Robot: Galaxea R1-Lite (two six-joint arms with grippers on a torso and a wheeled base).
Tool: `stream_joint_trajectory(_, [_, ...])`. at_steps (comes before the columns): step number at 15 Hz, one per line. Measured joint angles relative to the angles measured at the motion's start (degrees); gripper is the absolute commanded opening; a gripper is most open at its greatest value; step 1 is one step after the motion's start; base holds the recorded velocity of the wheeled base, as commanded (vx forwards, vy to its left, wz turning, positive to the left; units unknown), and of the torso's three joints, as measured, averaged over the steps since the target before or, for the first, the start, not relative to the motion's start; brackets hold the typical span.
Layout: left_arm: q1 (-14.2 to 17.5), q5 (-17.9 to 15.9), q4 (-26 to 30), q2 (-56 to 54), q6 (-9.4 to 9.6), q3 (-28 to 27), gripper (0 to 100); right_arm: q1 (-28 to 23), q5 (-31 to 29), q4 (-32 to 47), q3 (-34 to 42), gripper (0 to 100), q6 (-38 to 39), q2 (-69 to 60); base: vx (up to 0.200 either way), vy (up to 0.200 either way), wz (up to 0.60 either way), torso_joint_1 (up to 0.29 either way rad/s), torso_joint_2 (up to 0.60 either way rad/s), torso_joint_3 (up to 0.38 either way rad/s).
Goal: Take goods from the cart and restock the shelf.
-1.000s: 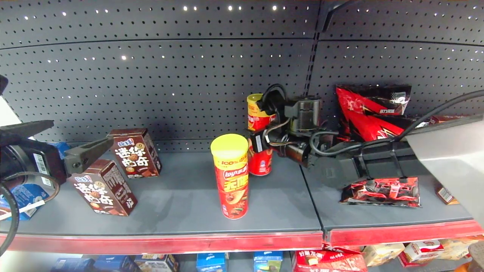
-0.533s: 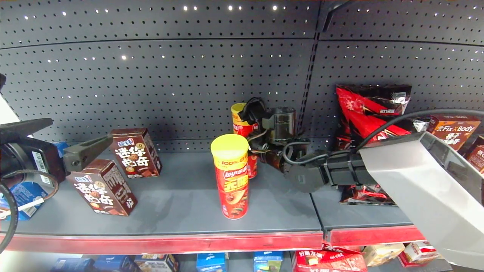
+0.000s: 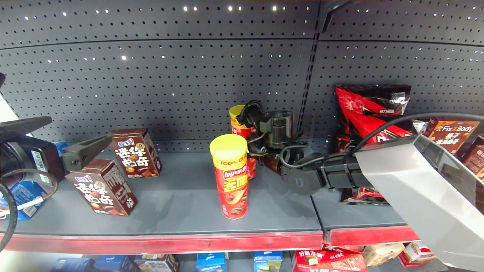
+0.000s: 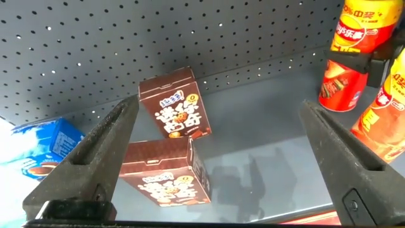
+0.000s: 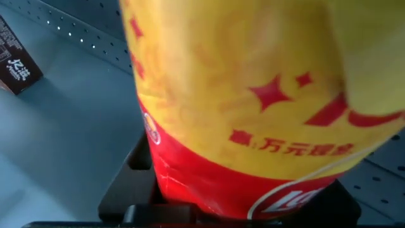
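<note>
A red chip can with a yellow top (image 3: 237,118) stands upright at the back of the grey shelf (image 3: 181,200), near the pegboard. My right gripper (image 3: 247,132) is shut on it from the right. In the right wrist view the held can (image 5: 253,95) is pressed close between dark fingers (image 5: 130,183). A second, similar can (image 3: 229,175) stands free just in front of it. My left gripper (image 3: 82,128) hangs open at the shelf's left end, above two brown biscuit boxes (image 3: 134,153) (image 3: 103,187). The left wrist view shows its fingers (image 4: 95,164) spread wide over those boxes (image 4: 174,111).
A blue box (image 3: 19,196) lies at the far left. Red-and-black snack bags (image 3: 372,109) and small boxes (image 3: 452,130) fill the right section. The shelf has a red front edge (image 3: 166,241), with more goods on the shelf below. Bare shelf lies between the brown boxes and the cans.
My right arm has carried the held can leftward along the back of the shelf, to behind the free-standing can. The left arm has stayed still.
</note>
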Motion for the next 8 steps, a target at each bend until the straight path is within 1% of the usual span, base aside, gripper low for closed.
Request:
stream_joint_trajectory(1, [0.0,0.02,0.02,-0.01,0.0,0.0,100,0.0,-0.09,0.01,0.0,0,-0.18,-0.02,0.0,0.0,0.0,0.0,0.0,0.0])
stream_joint_trajectory(2, [0.0,0.0,0.0,-0.04,0.0,0.0,100,0.02,-0.11,0.0,0.0,100,-0.52,-0.02,0.0,0.0,0.0,0.0,0.0,0.0])
stream_joint_trajectory(8, [0.0,-0.06,0.07,-0.12,-0.01,0.09,100,-0.06,-1.51,-1.5,0.33,100,-1.72,-0.51,0.0,0.0,0.0,0.0,0.0,0.0])
